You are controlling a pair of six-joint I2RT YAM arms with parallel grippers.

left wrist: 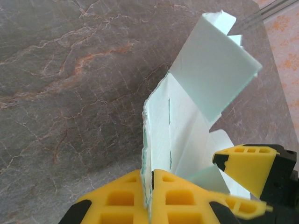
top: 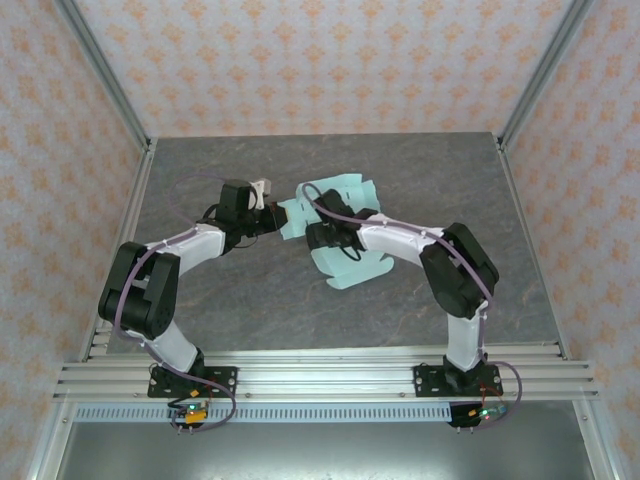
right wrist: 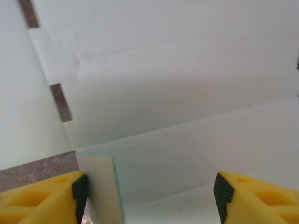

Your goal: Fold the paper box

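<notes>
Grey marbled desk (top: 250, 300) under flowered wallpaper carries the paper box (top: 355, 270), a partly raised sheet lying lengthwise between both arms. On the box's left side, the left hand (left wrist: 150, 186) is pinched tight on a standing flap's edge, its arm reaching in low. The right hand (right wrist: 152, 189) hangs over the box's middle, the nearer one, with jaws wide astride a creased panel.
</notes>
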